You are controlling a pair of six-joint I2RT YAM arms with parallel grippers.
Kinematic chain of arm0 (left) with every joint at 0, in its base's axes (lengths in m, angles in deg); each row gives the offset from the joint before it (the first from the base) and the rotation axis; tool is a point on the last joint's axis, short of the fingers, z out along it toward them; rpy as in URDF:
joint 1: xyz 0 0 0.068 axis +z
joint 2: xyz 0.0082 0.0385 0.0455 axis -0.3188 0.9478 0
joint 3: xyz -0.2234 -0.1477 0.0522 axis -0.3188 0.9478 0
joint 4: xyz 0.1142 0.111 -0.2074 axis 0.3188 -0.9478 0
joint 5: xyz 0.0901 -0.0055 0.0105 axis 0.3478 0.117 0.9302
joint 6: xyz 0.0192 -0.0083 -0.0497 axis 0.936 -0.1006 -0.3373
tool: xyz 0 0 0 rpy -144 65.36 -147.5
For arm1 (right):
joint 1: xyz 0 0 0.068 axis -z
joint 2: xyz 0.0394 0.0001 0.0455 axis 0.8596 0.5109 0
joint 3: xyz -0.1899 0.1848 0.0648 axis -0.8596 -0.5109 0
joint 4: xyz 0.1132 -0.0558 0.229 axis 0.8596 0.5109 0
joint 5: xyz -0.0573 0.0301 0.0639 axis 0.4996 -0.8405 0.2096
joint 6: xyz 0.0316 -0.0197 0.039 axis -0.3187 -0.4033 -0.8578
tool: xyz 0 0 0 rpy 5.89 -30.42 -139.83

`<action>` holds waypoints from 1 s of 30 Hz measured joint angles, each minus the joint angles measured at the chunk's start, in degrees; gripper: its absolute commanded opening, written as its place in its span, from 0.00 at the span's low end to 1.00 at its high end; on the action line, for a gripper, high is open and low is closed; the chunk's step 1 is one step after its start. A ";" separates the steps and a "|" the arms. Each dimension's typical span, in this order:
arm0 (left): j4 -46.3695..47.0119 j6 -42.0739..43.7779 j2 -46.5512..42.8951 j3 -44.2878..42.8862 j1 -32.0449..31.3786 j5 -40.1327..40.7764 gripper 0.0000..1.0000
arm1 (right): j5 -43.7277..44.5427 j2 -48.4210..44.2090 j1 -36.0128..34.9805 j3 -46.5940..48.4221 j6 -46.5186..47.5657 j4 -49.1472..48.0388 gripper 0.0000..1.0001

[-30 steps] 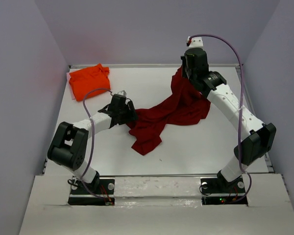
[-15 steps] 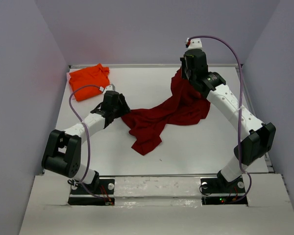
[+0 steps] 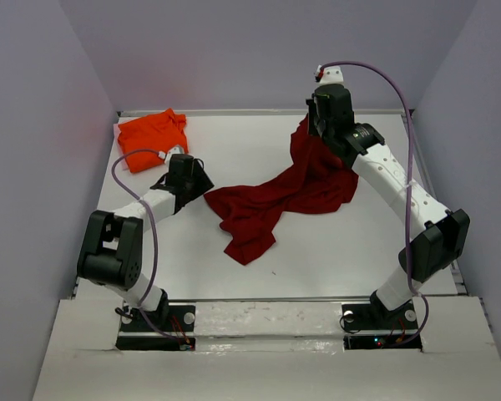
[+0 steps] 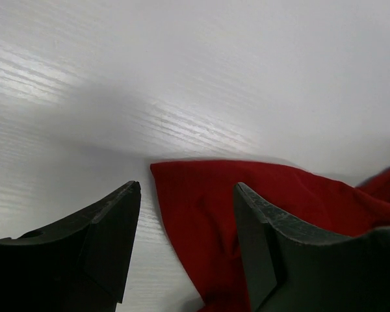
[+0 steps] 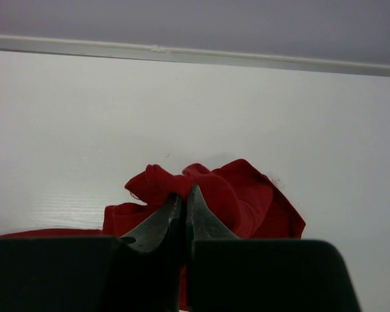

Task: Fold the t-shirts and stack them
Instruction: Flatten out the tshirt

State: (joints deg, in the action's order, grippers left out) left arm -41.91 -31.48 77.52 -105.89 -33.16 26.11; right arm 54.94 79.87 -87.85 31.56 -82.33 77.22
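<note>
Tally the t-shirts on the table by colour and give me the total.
Dark red t-shirt: 1
Orange t-shirt: 1
Pale pink t-shirt: 1
Total: 3
</note>
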 measured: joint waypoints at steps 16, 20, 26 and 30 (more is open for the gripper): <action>2.43 -1.14 5.97 -0.02 0.00 -4.07 0.68 | -0.33 0.00 0.00 -0.35 -0.26 0.02 0.00; 3.17 -1.14 7.06 -0.02 0.00 -4.59 0.68 | -0.35 0.00 0.00 -0.37 -0.42 0.02 0.00; 5.38 -1.20 8.68 -0.76 0.04 -5.84 0.63 | -0.35 0.00 0.00 -0.55 -0.42 0.00 0.00; 5.90 -1.20 9.29 -1.01 0.04 -6.08 0.53 | -0.35 0.00 0.00 -0.57 -0.42 0.00 0.00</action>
State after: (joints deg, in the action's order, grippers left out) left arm -36.01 -32.68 86.81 -106.90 -33.11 20.03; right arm 54.59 79.87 -87.85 31.00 -82.74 77.22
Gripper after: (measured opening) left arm 0.577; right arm 0.034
